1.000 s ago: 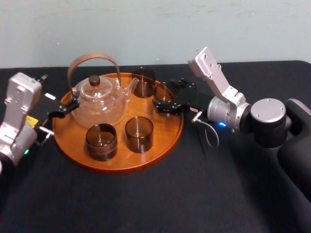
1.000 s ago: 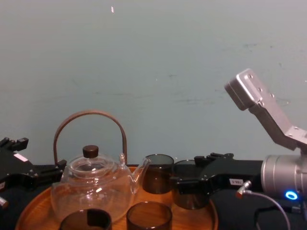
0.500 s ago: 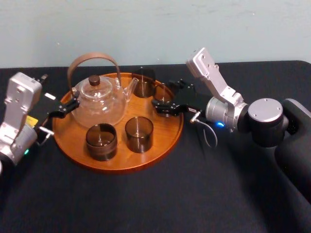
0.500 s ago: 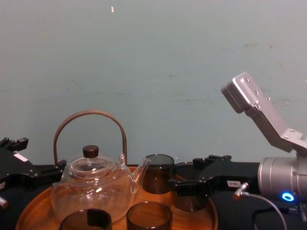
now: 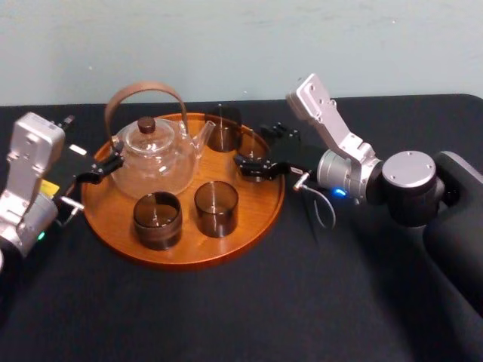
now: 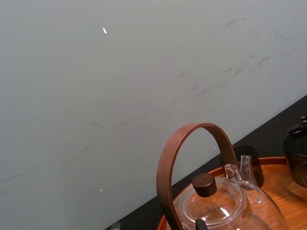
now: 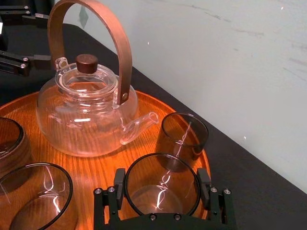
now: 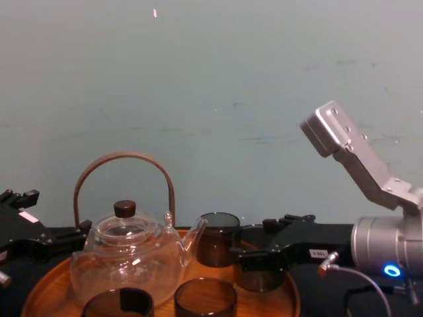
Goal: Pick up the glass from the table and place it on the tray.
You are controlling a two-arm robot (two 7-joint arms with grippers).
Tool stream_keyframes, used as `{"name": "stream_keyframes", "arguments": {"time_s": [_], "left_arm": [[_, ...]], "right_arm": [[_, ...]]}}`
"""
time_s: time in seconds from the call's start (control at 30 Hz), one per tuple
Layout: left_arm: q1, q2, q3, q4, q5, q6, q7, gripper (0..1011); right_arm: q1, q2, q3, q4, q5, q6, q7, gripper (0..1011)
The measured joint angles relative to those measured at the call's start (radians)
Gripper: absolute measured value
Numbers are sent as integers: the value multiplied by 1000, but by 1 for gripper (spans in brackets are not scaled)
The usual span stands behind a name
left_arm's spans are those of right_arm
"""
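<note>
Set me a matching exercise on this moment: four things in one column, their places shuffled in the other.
Things:
1. teapot
2. rightmost glass
3. left gripper
4. tray

Places:
A. resting on the table
B. between the fingers of the right gripper
C. beside the tray's left rim
D. on the tray's left half

Pairs: 1-D, 2-B, 3-C, 4-A

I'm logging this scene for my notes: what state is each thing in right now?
held glass, upright, empty, clamped in the right gripper over the tray.
right gripper, shut on the held glass.
teapot, upright on the tray, lid on.
three other glasses, upright and empty on the tray.
left gripper, idle beside the tray's left rim.
</note>
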Motion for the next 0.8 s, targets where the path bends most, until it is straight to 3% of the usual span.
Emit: {"name": "stream_keyframes", "arguments": {"time_s": [0.8], "left_arm": [[0,0,0,0,0,0,0,1010]], "right_arm": [[22,-30,-9,68,-14,-26,4,918]]}}
